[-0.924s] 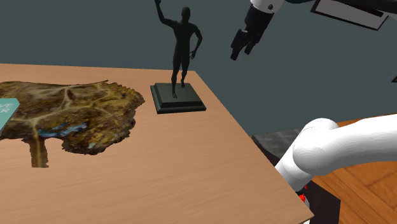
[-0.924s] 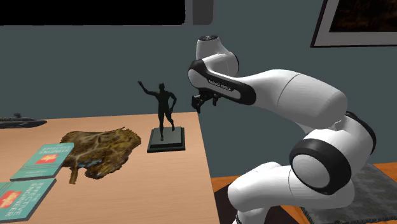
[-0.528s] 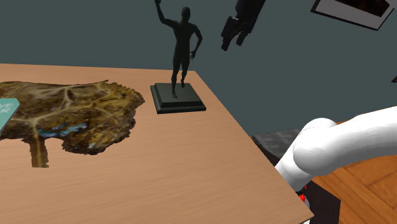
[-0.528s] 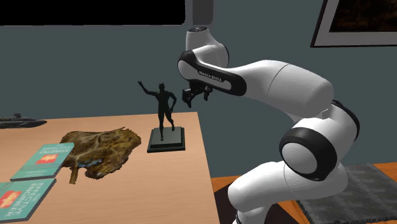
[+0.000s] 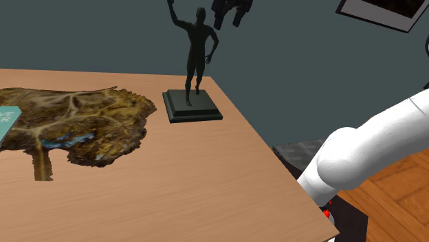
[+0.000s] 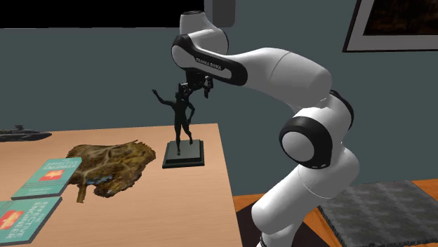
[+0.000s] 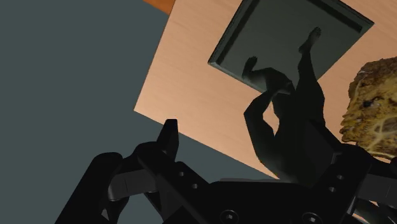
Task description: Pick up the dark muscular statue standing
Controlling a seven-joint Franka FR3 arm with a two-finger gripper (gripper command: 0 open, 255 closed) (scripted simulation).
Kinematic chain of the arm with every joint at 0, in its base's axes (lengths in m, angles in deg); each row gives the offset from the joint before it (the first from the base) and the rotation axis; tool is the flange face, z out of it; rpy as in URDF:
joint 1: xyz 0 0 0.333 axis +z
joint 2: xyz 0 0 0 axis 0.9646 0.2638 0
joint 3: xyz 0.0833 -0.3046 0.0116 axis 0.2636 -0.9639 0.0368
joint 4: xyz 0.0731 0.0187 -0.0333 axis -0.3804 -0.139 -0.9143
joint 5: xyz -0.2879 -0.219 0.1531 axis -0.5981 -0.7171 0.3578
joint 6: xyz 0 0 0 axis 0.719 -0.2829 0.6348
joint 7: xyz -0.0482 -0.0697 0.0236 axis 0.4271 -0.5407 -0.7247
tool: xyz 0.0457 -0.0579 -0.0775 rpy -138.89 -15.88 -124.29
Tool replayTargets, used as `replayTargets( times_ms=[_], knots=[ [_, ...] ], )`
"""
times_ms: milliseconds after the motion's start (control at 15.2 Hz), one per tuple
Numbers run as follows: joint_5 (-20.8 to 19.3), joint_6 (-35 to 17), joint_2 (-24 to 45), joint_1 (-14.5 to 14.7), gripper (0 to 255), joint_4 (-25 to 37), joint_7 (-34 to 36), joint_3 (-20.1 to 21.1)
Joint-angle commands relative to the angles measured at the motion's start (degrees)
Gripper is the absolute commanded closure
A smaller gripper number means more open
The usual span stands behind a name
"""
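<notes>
Shoulder view: the black gripper [image 5: 229,16] hangs just beside the head of the dark muscular statue [image 5: 195,58], which stands upright on its square plinth [image 5: 192,108] near the wooden table's [image 5: 206,185] far corner. The approach appears under way. Next comes a descent to bracket the torso. The fingers are spread wide, holding nothing.

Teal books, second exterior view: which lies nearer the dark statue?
The upper teal book beside the brown mat; the lower teal book lies at the view's bottom left corner, farther off.
</notes>
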Motion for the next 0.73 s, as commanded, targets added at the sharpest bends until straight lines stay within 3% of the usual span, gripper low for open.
replayTargets(
  times_ms=[0, 396, 660],
  knots=[
    [-0.2, 1.8, 3.7, 0.2, 0, 5.6, 1.0, 1.3],
    [-2.9, 8.5, 16.3, 1.6, 0, 24.9, 4.6, 5.7],
    [-2.1, 4.6, 13.9, 1.5, 0, 18.7, 4.6, 5.2]
  ],
)
